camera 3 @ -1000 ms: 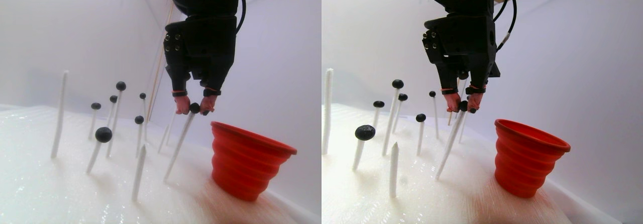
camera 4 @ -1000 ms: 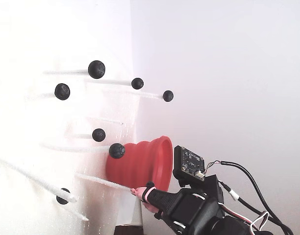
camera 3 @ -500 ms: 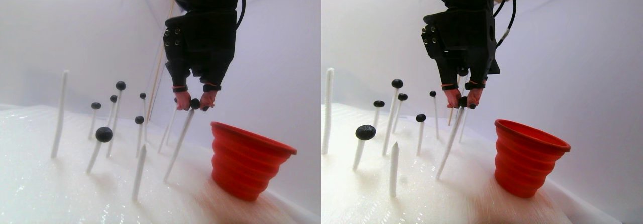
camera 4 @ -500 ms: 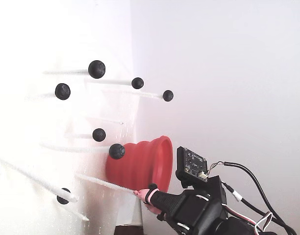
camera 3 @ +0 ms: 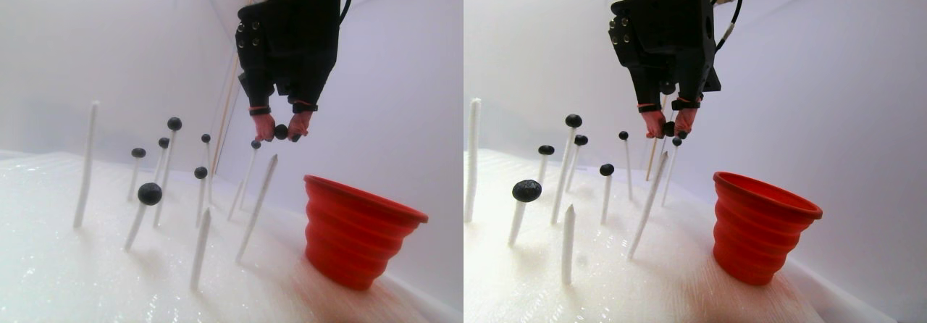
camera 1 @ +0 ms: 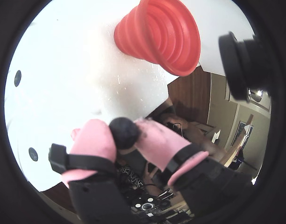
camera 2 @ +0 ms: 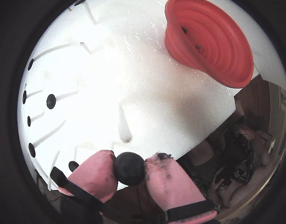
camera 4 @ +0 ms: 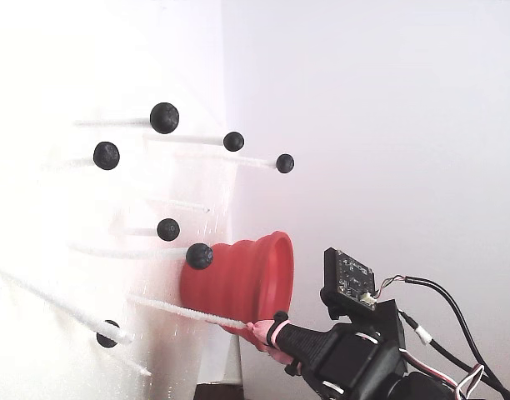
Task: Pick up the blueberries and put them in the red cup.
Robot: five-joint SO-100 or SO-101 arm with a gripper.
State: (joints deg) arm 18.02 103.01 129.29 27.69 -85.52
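Holding one blueberry (camera 2: 129, 168) pinched tight in gripper (camera 2: 130, 170), clear of its stick (camera 3: 259, 196); next, swing over red cup (camera 3: 358, 225), release.

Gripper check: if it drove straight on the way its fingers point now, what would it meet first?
Probably the bare white stick just below the gripper, which holds a blueberry; otherwise the white foam bed. Depth is unclear. The red cup sits off to the side.
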